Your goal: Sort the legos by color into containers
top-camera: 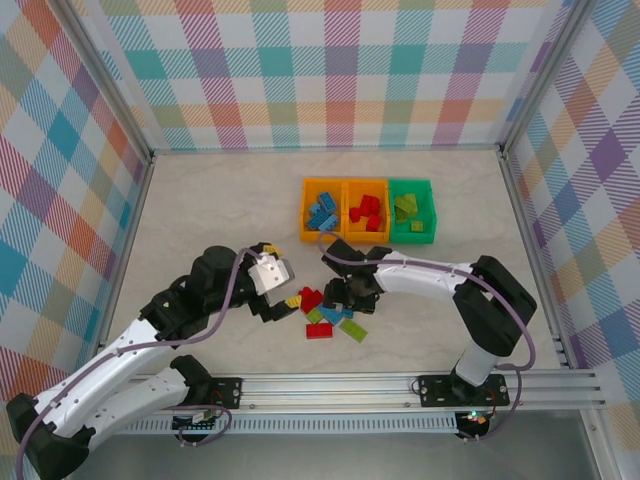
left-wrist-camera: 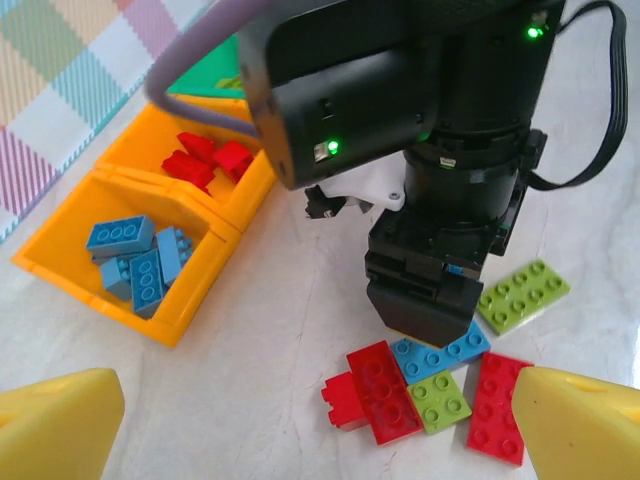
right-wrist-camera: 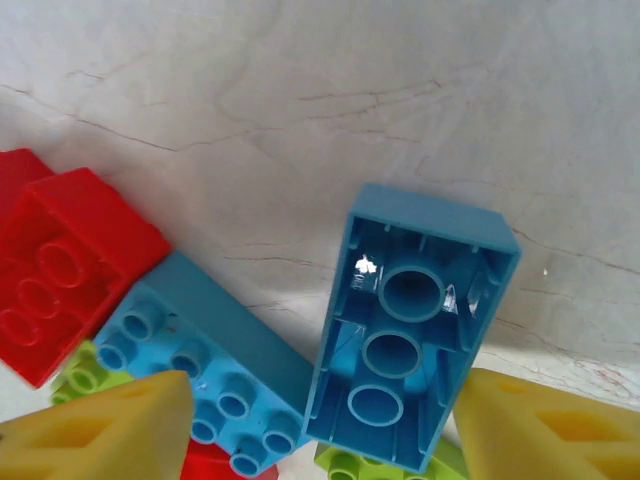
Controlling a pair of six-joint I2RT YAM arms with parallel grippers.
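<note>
Marble tabletop [right-wrist-camera: 400,100], overturned blue lego [right-wrist-camera: 410,370] between right jaws

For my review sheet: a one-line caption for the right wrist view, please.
Open right gripper straddles an upturned blue brick beside a studs-up blue brick and a red brick.

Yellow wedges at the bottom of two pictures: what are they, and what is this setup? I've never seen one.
Two robot arms stand at the near edge of a table. One picture looks down from above; the other two come from wrist cameras, and the wedges are each gripper's own fingertips. Three joined bins already hold blue, red and green bricks; more loose bricks lie in a pile. The left gripper is open and empty. The right gripper, open, straddles an upturned blue brick without gripping it yet.
</note>
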